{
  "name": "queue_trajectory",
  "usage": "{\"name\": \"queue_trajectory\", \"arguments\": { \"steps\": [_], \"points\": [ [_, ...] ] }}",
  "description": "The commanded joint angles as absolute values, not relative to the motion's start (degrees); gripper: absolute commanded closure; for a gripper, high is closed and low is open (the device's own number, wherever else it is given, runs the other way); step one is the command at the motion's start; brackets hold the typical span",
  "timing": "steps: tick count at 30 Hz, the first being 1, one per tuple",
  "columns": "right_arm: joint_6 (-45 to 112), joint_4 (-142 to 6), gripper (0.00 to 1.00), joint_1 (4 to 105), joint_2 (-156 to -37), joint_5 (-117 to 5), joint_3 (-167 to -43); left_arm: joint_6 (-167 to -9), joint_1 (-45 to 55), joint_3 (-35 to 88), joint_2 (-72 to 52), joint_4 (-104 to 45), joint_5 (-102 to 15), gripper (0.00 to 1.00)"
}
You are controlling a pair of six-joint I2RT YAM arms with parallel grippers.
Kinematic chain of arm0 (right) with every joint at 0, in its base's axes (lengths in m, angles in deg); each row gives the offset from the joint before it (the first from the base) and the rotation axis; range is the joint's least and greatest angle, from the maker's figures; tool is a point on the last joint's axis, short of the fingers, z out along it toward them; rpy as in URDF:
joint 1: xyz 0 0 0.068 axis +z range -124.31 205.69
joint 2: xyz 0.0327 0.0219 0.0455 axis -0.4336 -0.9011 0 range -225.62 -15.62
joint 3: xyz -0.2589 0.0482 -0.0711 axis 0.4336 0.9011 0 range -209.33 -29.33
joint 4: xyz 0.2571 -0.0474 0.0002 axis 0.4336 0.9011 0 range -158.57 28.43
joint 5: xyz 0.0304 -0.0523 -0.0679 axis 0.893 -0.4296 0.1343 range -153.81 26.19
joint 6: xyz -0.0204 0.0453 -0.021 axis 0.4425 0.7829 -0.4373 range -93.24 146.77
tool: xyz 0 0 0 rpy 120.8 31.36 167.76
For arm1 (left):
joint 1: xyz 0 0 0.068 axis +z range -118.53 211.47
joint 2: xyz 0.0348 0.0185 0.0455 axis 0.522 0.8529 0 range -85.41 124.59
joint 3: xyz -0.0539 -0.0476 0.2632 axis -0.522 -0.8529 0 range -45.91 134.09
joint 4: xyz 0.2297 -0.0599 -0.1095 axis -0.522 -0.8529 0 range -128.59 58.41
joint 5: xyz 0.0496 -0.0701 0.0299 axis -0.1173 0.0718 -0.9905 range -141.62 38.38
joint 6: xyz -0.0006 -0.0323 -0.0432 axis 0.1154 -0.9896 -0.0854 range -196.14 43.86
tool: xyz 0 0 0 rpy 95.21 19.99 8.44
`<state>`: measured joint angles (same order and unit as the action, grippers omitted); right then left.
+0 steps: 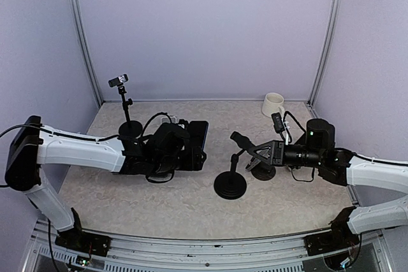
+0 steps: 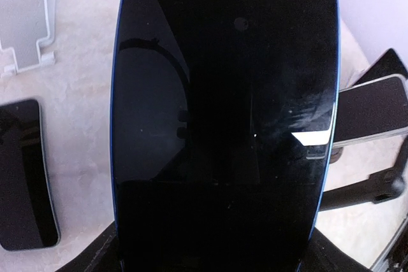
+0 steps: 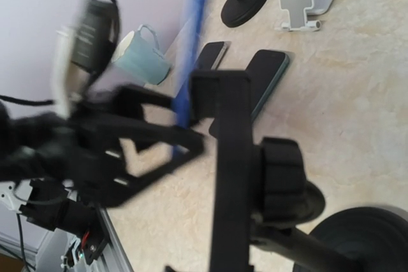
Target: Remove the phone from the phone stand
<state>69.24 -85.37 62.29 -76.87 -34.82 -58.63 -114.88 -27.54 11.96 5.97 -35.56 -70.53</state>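
Left gripper (image 1: 185, 148) – jaws spread wide across the phone (image 1: 199, 135), clamped on its long edges. In the left wrist view the phone's (image 2: 223, 119) black glass, blue-rimmed, fills the middle of the frame, screen towards the camera. The phone is off the phone stand (image 1: 230, 187), held above the table (image 1: 191, 211) just left of the stand's head, with a visible gap between the two.

Right gripper (image 1: 245, 143) – jaws narrow, closed on the head of the phone stand. The stand's round base sits on the table, the stem rising to the gripper. In the right wrist view the black cradle (image 3: 229, 157) stands upright and close to the lens, empty. The gripper's own fingers cannot be made out there. The phone's blue edge (image 3: 191, 42) shows beyond the cradle, blurred.

Also on the table: a second phone (image 2: 22, 176) lying flat, a white stand (image 2: 25, 27), a pale mug (image 1: 273, 103) at the far right, and a small camera on a post (image 1: 118, 81) at the far left.
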Motion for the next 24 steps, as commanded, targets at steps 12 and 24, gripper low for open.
{"name": "queue_trajectory", "arguments": {
  "steps": [12,24],
  "points": [
    [68.03,-85.28,1.00,62.08,-73.55,-37.27,-59.70,-126.27,-27.07,24.52,22.31,-47.10,-74.46,0.82],
    [67.90,-86.25,1.00,61.90,-73.81,-36.66,-59.44,-129.36,-27.67,30.17,29.64,-51.49,-76.48,0.73]
  ]
}}
